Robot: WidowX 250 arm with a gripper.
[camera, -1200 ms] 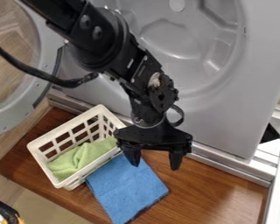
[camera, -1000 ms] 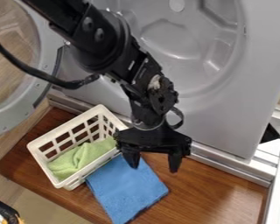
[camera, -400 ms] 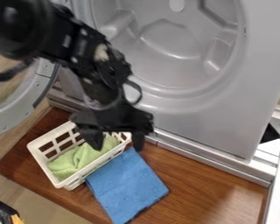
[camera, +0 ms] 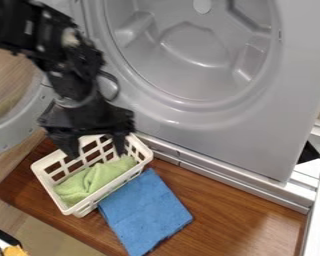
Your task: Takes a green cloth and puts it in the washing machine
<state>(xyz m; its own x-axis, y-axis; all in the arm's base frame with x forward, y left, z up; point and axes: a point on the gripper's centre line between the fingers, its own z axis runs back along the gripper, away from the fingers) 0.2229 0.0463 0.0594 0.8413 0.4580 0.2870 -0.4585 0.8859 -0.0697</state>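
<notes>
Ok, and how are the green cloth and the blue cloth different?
The green cloth is crumpled, but the blue cloth lies flat. The green cloth sits inside the white basket, while the blue cloth is outside, on the wooden surface. Less of the green cloth shows than of the blue cloth. Both are cloths, and the gripper holds neither one.

– "See the green cloth (camera: 89, 182)?"

– "Yes. Light green, loosely bunched in soft folds, lying inside the white basket (camera: 112, 185), along the long side toward the view's lower right."

– "And the washing machine (camera: 256, 137)?"

– "Grey and smooth, standing upright just beyond the basket, with a wide round opening and the door (camera: 16, 132) swung open to the view's left."
</notes>
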